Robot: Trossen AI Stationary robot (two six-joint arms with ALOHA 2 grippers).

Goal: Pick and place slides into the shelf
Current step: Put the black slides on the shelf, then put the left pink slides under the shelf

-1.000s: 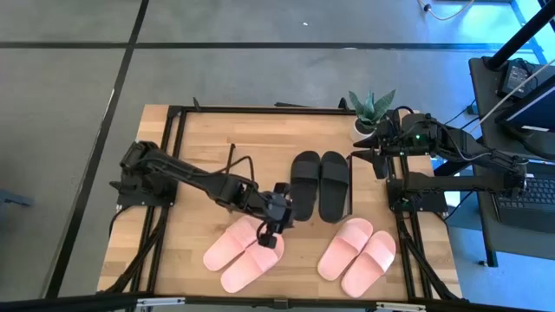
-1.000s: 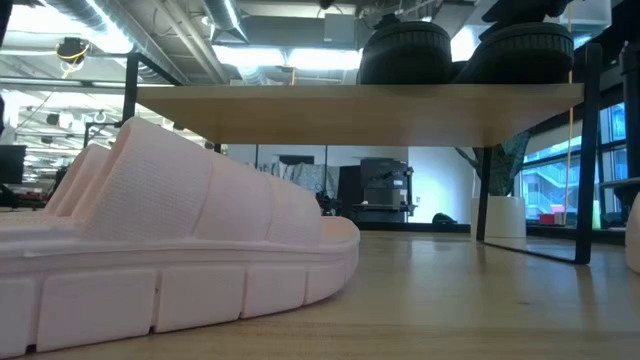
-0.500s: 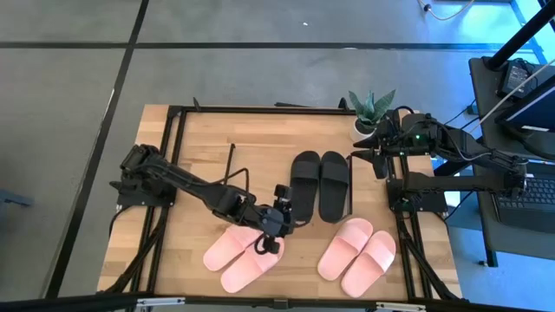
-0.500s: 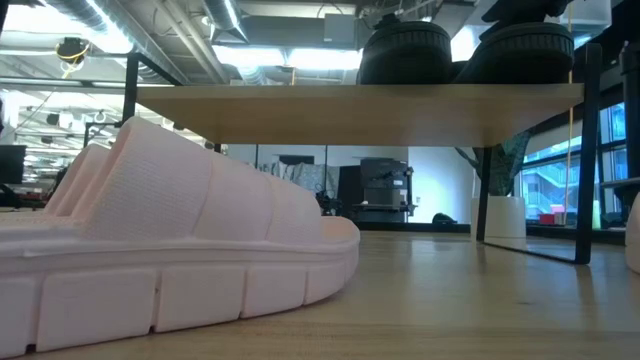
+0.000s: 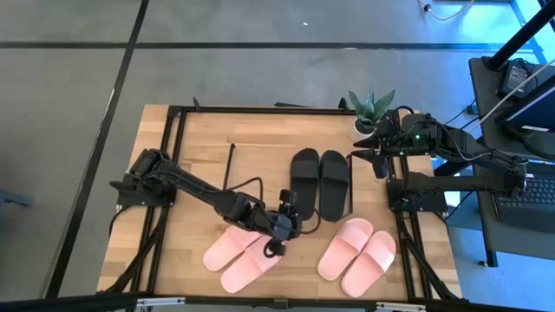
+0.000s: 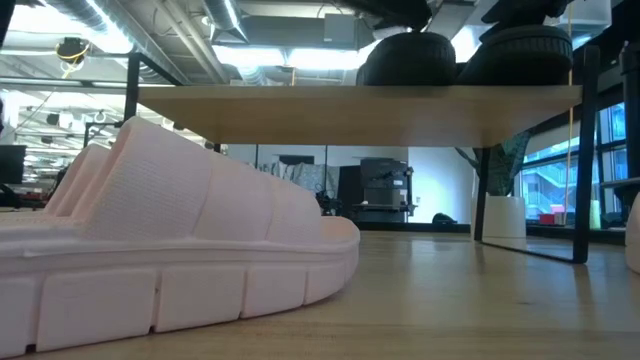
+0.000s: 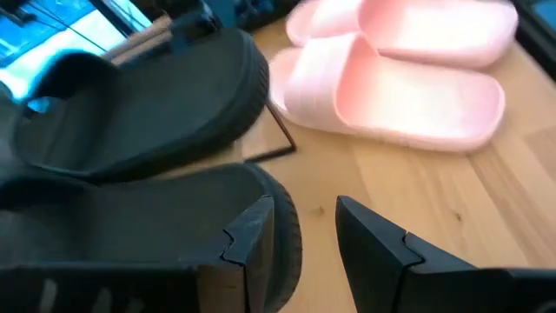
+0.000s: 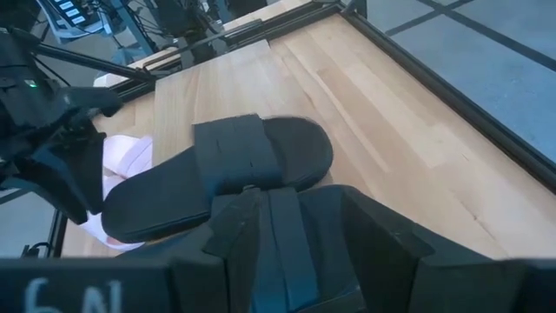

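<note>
While the left gripper (image 7: 304, 230) gapes empty, black slides (image 5: 320, 182) lie lengthwise (shelf (image 6: 360, 108) top).

Matte black slides (image 5: 321, 184) seen on light wood shelf (image 5: 260, 143); beside it, pale pink pairs (image 5: 357, 255).

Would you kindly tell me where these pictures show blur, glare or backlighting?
Left wrist view: the near black slide is soft, the pink pair sharper. Low view: bright ceiling lights and windows backlight the shelf; the close pink slide fills the left. High view: even light, a blue glow at the top right.
</note>
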